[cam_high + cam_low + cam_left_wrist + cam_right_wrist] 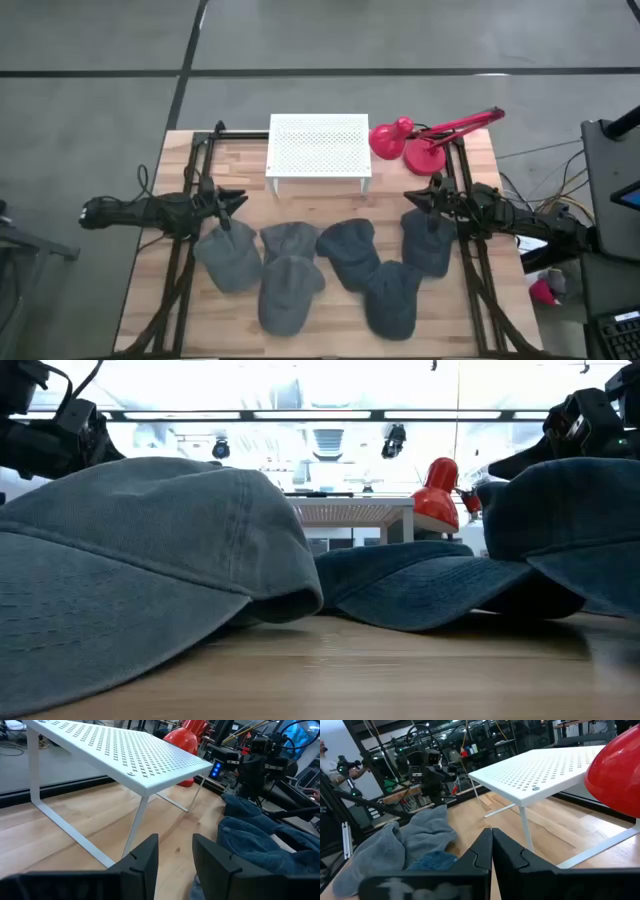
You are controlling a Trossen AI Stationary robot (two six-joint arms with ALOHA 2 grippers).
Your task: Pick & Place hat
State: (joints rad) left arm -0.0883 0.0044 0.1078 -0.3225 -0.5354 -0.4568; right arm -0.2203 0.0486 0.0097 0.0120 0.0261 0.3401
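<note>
1. Six caps are lying in a loose cluster across the near half of the wooden bench (330, 195), all in grey or blue-grey denim.
2. The left tool (232, 200) is hanging just over the back edge of the leftmost grey hat (230, 258); its two fingers (145, 862) are standing a little apart with bare wood showing between them, gripping nothing.
3. The right tool (418, 199) is hovering at the back edge of the rightmost blue-grey hat (428, 243); its fingers (485, 851) are pressed together and are holding nothing.
4. Between those two hats, four more are lying: a grey one (288, 238) beside the leftmost hat, another grey one (288, 293) in front of it, a darker one (350, 250) in the middle, and one more (393, 297) near the front edge. Most are touching or overlapping their neighbours.
5. A white perforated metal stand (319, 147) is standing at the back of the bench, midway between the two arms and apart from the hats, with bare wood in between.
6. A red desk lamp (425, 142) is sitting just to the right of the stand, its shade touching or nearly touching the stand's corner, close behind the right tool.
7. From bench level, the nearest grey hat is filling the left foreground and hiding much of what lies behind it.
8. Beyond the bench, a person is standing partly visible at the edge of the room.
</note>
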